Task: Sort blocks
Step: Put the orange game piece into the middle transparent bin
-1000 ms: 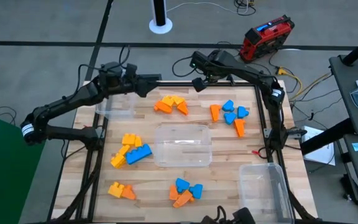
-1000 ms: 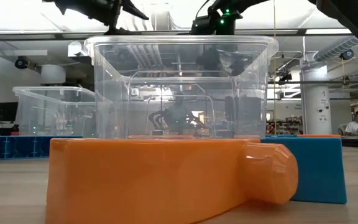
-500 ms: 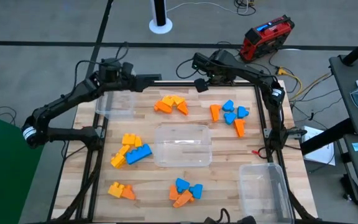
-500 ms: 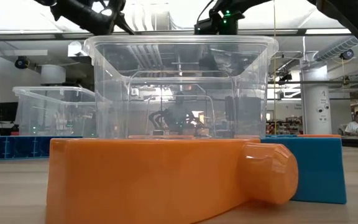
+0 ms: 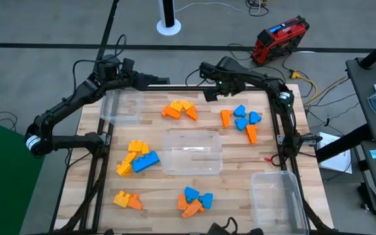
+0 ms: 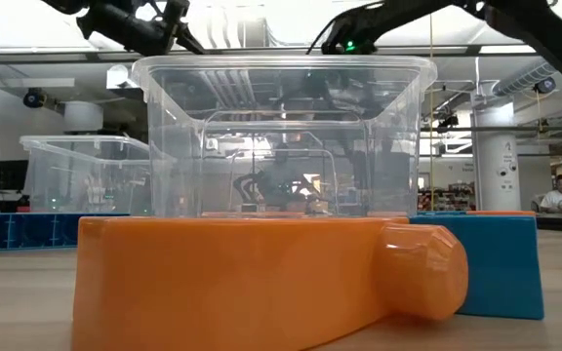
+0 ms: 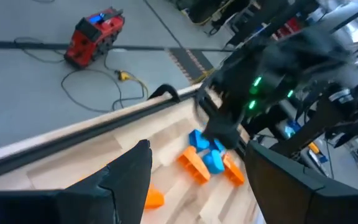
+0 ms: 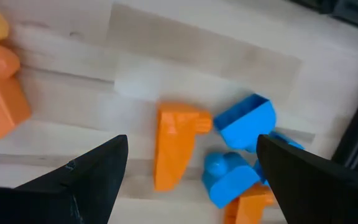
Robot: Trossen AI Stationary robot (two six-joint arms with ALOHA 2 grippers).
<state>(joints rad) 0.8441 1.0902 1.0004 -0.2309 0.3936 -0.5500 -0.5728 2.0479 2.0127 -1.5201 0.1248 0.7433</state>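
- Blocks lie in clusters across your counter, none in the bins.
- Left pincer hovers open at the far edge.
- Right pincer hangs open beside the far orange cluster.

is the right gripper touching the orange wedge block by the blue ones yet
Apart. In the right wrist view the right gripper is open, and bare wood shows between the left finger and the orange wedge block. The high view puts it beside that cluster.

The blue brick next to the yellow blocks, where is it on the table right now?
In the high view, the blue brick lies on the table's left half, touching the yellow blocks, just left of the middle clear bin.
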